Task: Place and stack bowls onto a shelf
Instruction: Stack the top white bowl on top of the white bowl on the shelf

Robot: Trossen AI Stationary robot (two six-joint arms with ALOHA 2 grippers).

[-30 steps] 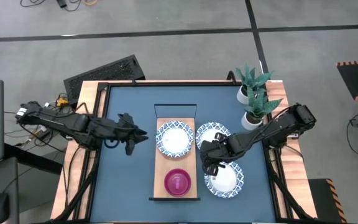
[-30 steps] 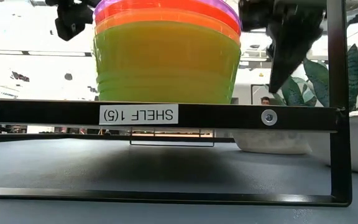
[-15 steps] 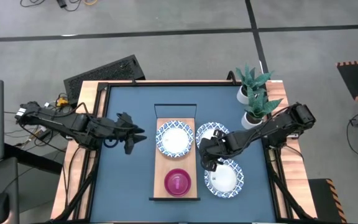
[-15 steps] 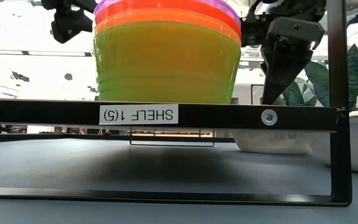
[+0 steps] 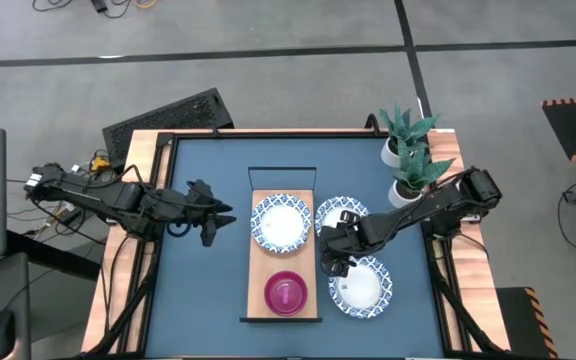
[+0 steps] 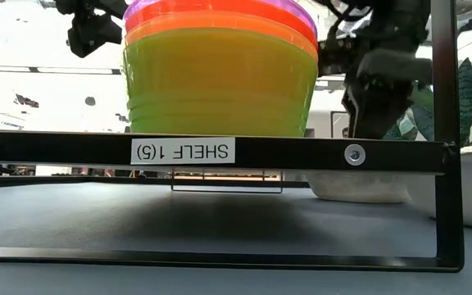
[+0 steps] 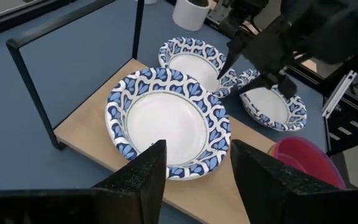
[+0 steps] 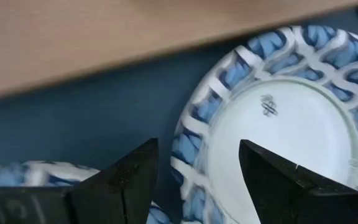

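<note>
Two potted plants (image 5: 408, 150) crowd the table's far right corner, close behind the right arm's reach. The light-wood shelf (image 5: 284, 262), black-framed at its ends, lies across the middle of the dark blue tabletop (image 5: 208, 280); on it sit one shallow white dish with a blue patterned rim (image 5: 281, 222) and a nested stack of translucent bowls (image 5: 285, 292), purple on top. Two more patterned dishes rest on the tabletop just right of the shelf, one farther back (image 5: 342, 214) and one nearer (image 5: 361, 286) (their rims look close, but touching cannot be told). The right gripper (image 5: 334, 262) hangs between them, fingers spread apart over the farther dish's rim, holding nothing. The left gripper (image 5: 211, 215) waits left of the shelf, fingers parted, empty. Only the low view shows the stack's layers (image 6: 220, 70): purple, red, then orange-tinted yellow and green beneath, above a "SHELF 1(5)" label (image 6: 183, 151)
</note>
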